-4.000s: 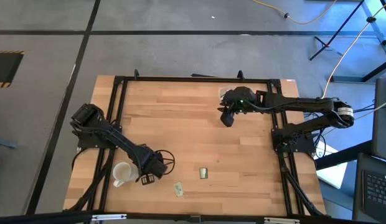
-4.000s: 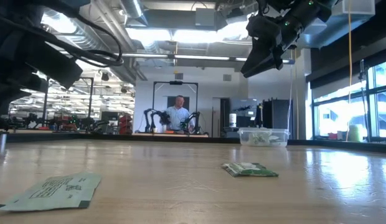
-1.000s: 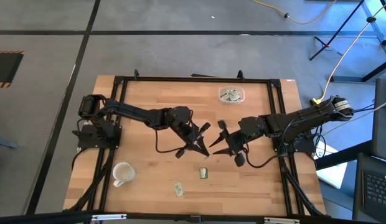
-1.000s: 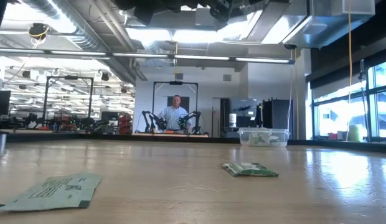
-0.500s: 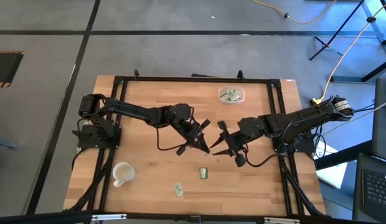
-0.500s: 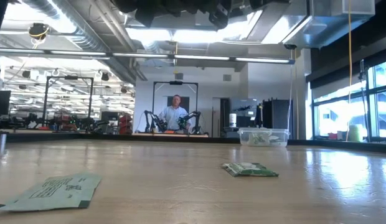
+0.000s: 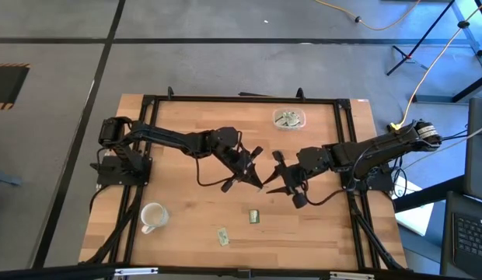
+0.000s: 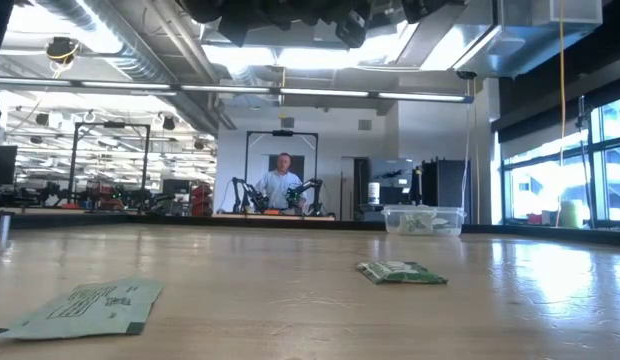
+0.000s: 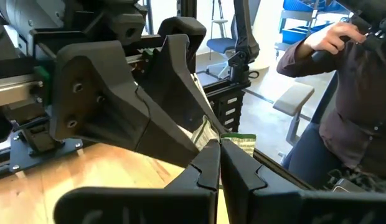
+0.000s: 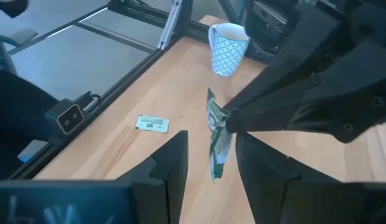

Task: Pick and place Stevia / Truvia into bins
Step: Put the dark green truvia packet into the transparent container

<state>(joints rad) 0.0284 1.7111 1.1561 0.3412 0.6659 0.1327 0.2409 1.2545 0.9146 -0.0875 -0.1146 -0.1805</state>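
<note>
Over the middle of the table point(image 7: 186, 225) the two arms are meeting tip to tip: the left gripper point(image 7: 256, 180) is pinching a pale green and white Stevia sachet point(image 10: 216, 142) between fingers that are pressed together, and the sachet is hanging edge-on from those tips, clear of the wood. The right gripper point(image 7: 277, 183) is facing it from just beside, its fingers point(image 10: 170, 163) standing apart with the dangling sachet in the gap between them and touching neither. In the left wrist view the held sachet point(image 9: 238, 142) is peeking out just past the closed left fingers point(image 9: 208, 163), with the right gripper's dark body crowding close against them. Below both grippers, on the near part of the table, a second sachet point(image 7: 255, 216) is lying flat, and a third sachet point(image 7: 222, 236) is lying nearer the front edge, further toward the left arm's side. The white mug point(image 7: 152, 217) is standing well off beyond the left gripper, near the left front corner. The clear bin point(image 7: 289, 119), already holding several sachets, is sitting well apart from both grippers at the far edge. A person point(image 8: 282, 185) is standing in the room behind the table
</note>
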